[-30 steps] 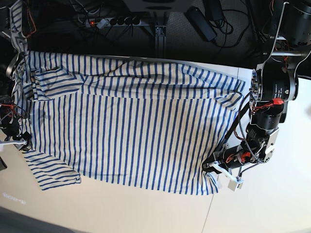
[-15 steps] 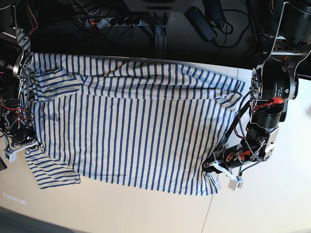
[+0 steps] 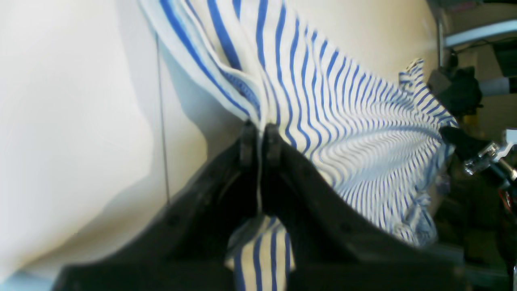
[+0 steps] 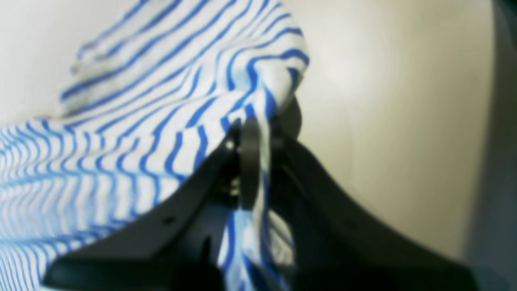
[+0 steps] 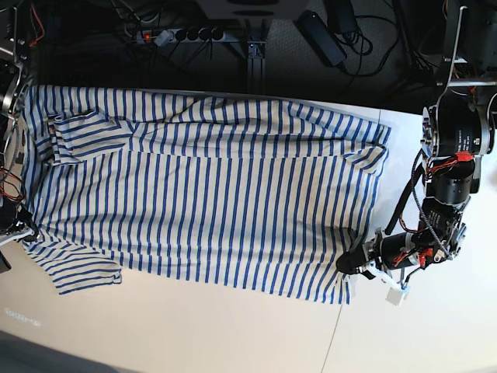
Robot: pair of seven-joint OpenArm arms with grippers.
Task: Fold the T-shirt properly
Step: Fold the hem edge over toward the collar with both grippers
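Note:
The T-shirt, cream with thin blue stripes, lies spread wide and fairly taut across the white table. My left gripper is at the shirt's near right corner, shut on the hem. In the left wrist view its black fingers pinch the striped cloth, with the left gripper just above the table. My right gripper sits at the shirt's left edge above the near sleeve. In the right wrist view the right gripper is shut on a bunched fold of cloth.
A power strip and cables lie in the dark area behind the table's far edge. A seam runs across the table at the near right. The far sleeve is folded over onto the shirt body.
My right gripper has shut on the shirt's left edge and moved left. The left gripper has lifted the hem corner a little. The shirt is now less flat, with its near edge lifted.

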